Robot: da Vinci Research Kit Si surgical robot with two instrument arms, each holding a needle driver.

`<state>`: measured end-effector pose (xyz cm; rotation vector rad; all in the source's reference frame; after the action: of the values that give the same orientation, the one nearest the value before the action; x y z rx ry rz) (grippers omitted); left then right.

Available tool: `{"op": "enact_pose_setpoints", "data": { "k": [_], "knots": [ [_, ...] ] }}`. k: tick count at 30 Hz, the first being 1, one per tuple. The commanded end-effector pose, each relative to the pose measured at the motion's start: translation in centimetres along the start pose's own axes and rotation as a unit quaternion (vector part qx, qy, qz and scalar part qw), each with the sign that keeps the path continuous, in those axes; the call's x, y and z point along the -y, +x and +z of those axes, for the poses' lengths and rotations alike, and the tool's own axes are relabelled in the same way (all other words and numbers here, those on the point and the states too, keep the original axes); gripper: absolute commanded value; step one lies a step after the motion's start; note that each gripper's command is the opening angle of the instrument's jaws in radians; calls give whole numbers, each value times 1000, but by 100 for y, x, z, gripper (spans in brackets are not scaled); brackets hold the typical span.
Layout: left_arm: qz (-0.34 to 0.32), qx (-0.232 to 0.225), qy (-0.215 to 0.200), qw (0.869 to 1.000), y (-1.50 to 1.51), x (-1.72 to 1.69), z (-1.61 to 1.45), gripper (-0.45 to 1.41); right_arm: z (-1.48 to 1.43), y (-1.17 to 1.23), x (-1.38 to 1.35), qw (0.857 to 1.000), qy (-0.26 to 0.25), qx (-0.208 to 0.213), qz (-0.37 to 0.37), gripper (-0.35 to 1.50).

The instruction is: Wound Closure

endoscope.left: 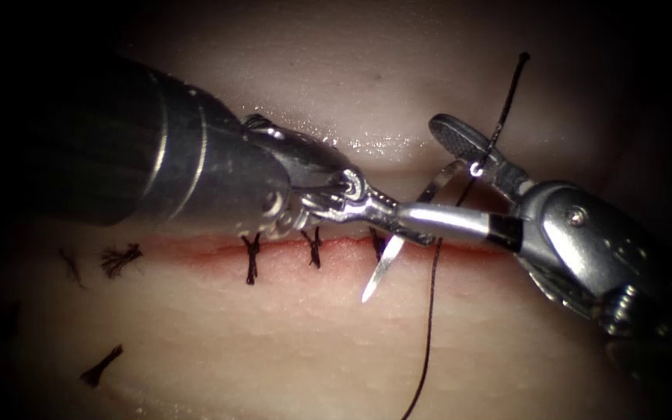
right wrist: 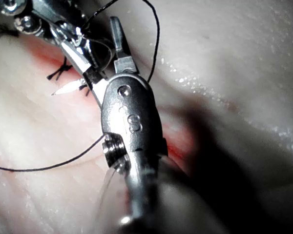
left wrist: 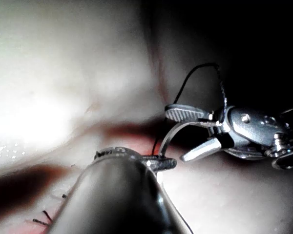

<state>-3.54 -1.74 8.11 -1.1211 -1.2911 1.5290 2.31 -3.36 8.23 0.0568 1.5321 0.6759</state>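
Two tools meet over the cut [endoscope.left: 211,250]: left tool [endoscope.left: 394,211] grips the needle [endoscope.left: 386,260] mid-curve, clear of tissue [endoscope.left: 274,342]; right tool [endoscope.left: 468,183] gapes wide, holding nothing, thread [endoscope.left: 432,311] hanging alongside.

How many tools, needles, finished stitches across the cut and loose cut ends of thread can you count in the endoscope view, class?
Tools: 2, the left tool and the right tool.
Curved needle: 1.
Stitches across the cut: 3, at and.
Cut ends of thread on the tissue: 3, at and.
Total: 9.
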Motion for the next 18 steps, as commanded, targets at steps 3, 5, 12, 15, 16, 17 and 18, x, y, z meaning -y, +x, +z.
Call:
{"op": "enact_pose_setpoints", "data": {
  "k": [3, 5, 12, 15, 16, 17, 18],
  "knots": [
    [7, -3, -3, 1000, -1, 4, 7, -45, 12, -9, 2, 1000, -4, -3, 20, 21],
    [6, -5, -2, 1000, -2, 3, 7, -45, 13, -12, 0, 1000, -7, -4, 25, 17],
    [12, -11, -13, 1000, -1, -3, 3, -45, 9, -18, -4, 1000, -14, -4, 28, -1],
    [14, -11, -14, 1000, -1, -4, 4, -45, 10, -18, -3, 999, -14, -3, 37, 24],
    [14, -11, -14, 1000, -1, -4, 4, -45, 11, -18, -2, 999, -15, -3, 46, 41],
    [14, -10, -16, 1000, -1, -4, 4, -45, 12, -18, -1, 998, -15, -3, 54, 56],
    [14, -10, -16, 1000, -1, -4, 4, -45, 12, -19, -1, 998, -15, -3, 54, 54]
  ]
}}
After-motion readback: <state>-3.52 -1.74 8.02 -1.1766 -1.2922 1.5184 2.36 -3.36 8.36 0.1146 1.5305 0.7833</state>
